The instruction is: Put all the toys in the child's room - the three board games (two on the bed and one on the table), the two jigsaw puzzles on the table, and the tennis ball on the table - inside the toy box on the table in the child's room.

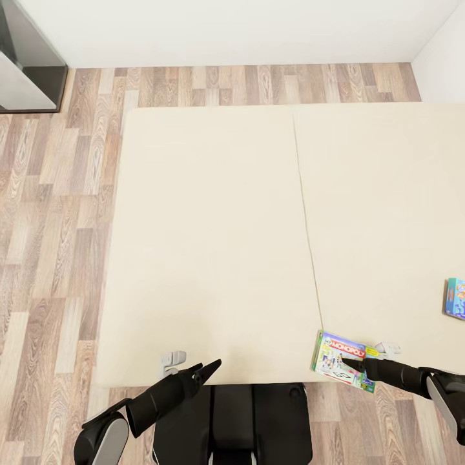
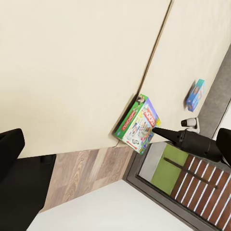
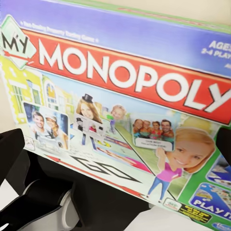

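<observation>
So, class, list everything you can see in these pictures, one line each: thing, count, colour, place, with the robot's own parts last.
Bed: one, beige mattress with a seam down it, in the middle of the head view.
MONOPOLY box: one, green-edged with a red banner, at the bed's near edge, right of the seam.
Blue game box: one, blue, on the bed at the head view's right edge.
Floor: wood planks, brown and grey, left of and beyond the bed.
Wall: white, beyond the bed.
Dark cabinet: one, black and grey, top left corner.
Left gripper: black, over the bed's near edge.
Right gripper: black, at the MONOPOLY box; grip unclear.
</observation>
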